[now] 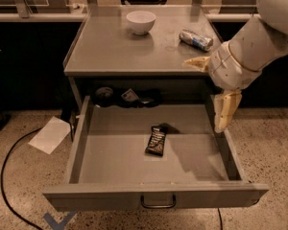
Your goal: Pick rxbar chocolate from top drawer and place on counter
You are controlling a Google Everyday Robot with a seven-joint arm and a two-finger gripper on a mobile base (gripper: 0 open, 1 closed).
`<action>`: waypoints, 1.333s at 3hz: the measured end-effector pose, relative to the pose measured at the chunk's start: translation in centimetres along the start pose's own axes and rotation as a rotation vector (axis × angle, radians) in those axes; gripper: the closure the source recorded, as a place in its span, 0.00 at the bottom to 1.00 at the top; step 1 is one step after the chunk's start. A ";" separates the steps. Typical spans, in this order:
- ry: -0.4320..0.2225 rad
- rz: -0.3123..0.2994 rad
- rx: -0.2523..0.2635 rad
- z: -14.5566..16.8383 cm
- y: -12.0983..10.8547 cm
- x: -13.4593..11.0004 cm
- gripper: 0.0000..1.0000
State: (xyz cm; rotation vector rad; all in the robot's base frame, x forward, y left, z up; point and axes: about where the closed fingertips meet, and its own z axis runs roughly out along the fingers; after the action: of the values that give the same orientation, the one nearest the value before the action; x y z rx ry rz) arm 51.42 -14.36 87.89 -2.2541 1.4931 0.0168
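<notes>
The rxbar chocolate [156, 140], a black wrapper with pale lettering, lies flat in the middle of the open top drawer [81, 138]. The drawer is pulled fully out, with its dark handle [158, 202] at the front. The grey counter [110, 47] is above it. My gripper [203, 95] hangs at the drawer's right side, just below the counter's front right corner. It is open and empty, one cream finger [197, 62] pointing left and the other pointing down over the drawer's right wall. It is above and to the right of the bar, not touching it.
A white bowl [140, 21] and a silver-and-blue can [195, 39] sit on the counter. Dark items and a small packet [129, 96] lie at the drawer's back. A sheet of paper [50, 134] and a black cable [9, 176] lie on the floor at left.
</notes>
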 end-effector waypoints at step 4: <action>-0.007 -0.172 0.006 10.3 -4.9 3.4 0.00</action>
State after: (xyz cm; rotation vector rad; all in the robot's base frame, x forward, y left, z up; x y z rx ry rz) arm 59.51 -12.04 79.41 -2.3670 1.2895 -0.0308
